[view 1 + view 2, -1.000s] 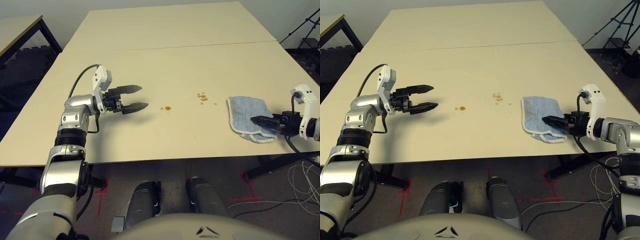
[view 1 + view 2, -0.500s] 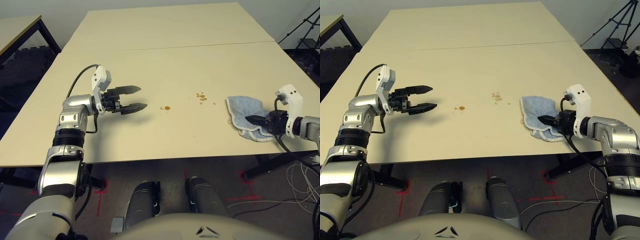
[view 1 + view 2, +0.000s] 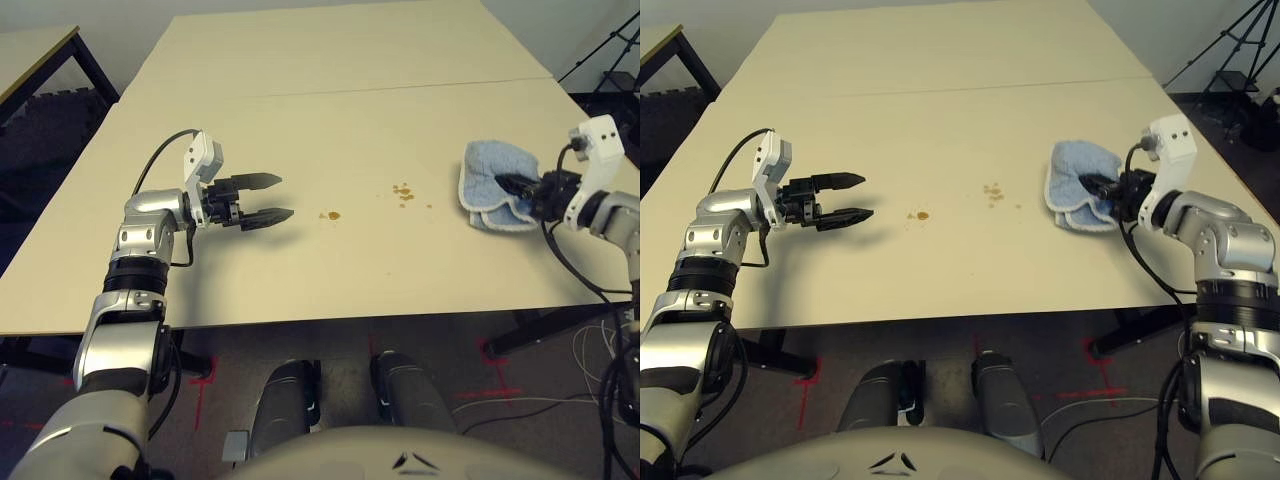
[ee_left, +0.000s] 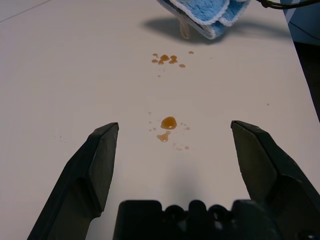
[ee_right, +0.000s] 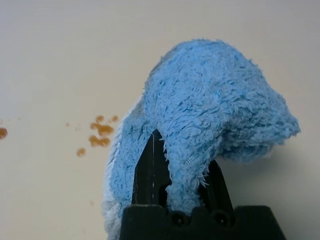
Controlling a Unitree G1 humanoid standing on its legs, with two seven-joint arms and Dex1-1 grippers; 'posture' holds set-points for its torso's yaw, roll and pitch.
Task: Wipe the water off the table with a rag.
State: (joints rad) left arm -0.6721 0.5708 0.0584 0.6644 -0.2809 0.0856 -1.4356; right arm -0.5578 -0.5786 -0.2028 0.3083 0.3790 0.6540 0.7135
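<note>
The right tool [image 3: 1102,186] is clamped on the rag [image 3: 1076,178], lifted at the table's [image 3: 330,90] 3 o'clock side. Carry it toward 9 o'clock and press flat over the water [image 3: 403,193]. The left tool [image 3: 270,197] waits with fingers apart.

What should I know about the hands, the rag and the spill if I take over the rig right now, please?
Right hand: shut on the rag, lifted off the table at its right side.
Left hand: open, empty, hovering left of the spill.
Water: one cluster of droplets left of the rag, one larger drop nearer the left hand.
Done: rag grasped.
Left: wipe both patches.
</note>
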